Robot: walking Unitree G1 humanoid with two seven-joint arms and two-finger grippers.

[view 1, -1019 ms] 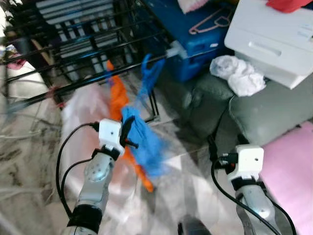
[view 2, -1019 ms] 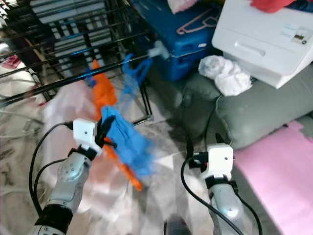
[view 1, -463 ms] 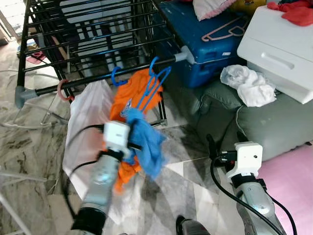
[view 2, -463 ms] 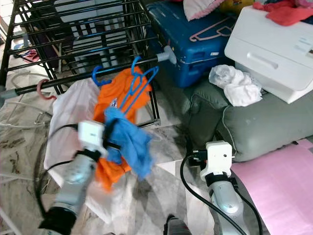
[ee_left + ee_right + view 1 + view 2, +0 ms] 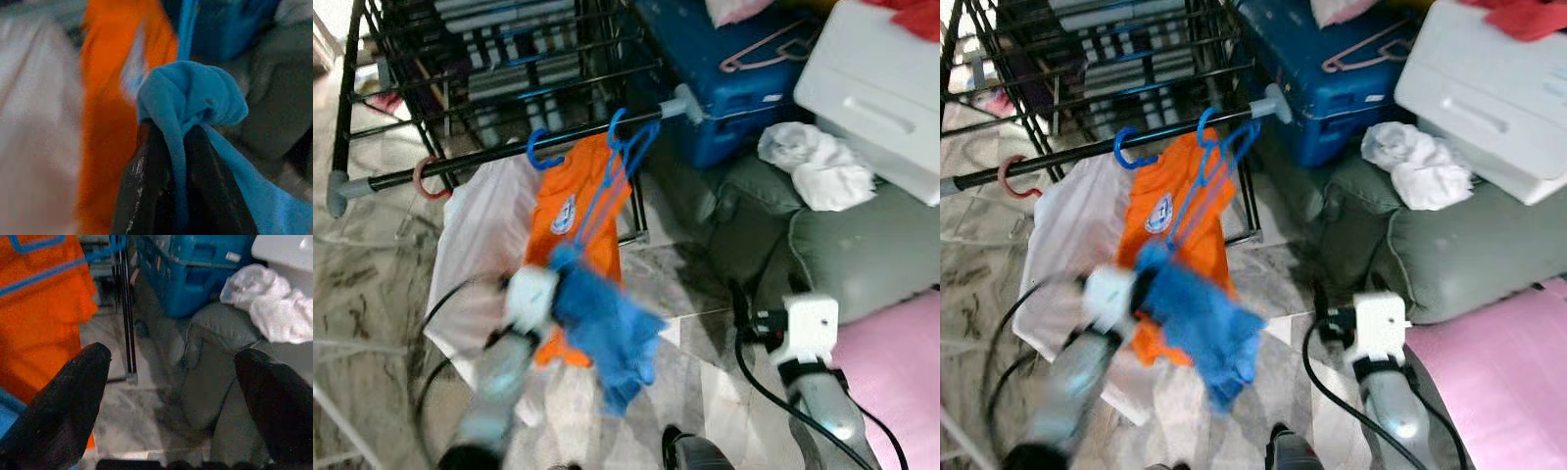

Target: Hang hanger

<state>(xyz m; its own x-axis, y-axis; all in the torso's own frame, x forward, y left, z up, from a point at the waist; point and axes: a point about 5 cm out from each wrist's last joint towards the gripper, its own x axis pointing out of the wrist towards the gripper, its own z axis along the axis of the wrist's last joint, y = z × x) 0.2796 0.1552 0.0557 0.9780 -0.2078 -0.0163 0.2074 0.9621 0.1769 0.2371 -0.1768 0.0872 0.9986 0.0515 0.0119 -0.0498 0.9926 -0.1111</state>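
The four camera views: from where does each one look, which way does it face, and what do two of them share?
Left eye view: on the head, looking forward and down at the black metal drying rack, the orange shirt and both silver arms.
Right eye view: the other eye of the head's stereo camera, on the same scene.
Left wrist view: along the left gripper, shut on the blue cloth.
Right wrist view: along the open right gripper, toward the blue plastic box and the grey cushion.
Shared: the orange shirt shows in both wrist views.
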